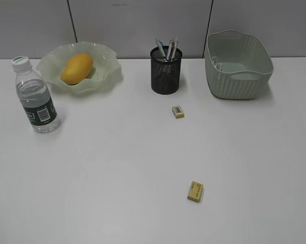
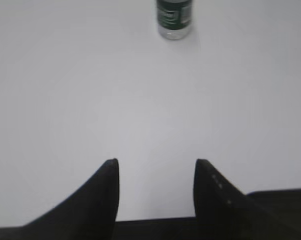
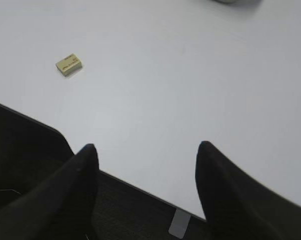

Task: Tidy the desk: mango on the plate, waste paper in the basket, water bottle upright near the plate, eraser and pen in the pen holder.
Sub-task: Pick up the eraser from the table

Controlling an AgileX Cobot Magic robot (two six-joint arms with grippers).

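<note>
Even, diffuse light, bright; desk [image 1: 117, 168] near washed out in all views. Shadows soft and faint: pale halo beside water bottle [image 1: 35, 96], under plate [image 1: 104, 76]. Exterior view sharp. My left wrist view soft, bottle at top blurred. My left gripper [image 2: 155, 170] and right gripper [image 3: 146, 155] dark, featureless silhouettes.

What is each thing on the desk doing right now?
Mango: lying in the plate.
Bottle: upright, capped.
Pen holder: upright, pens inside.
Basket: upright.
Far eraser: on the desk.
Near eraser: on the desk.
Left gripper: open.
Right gripper: open.
</note>
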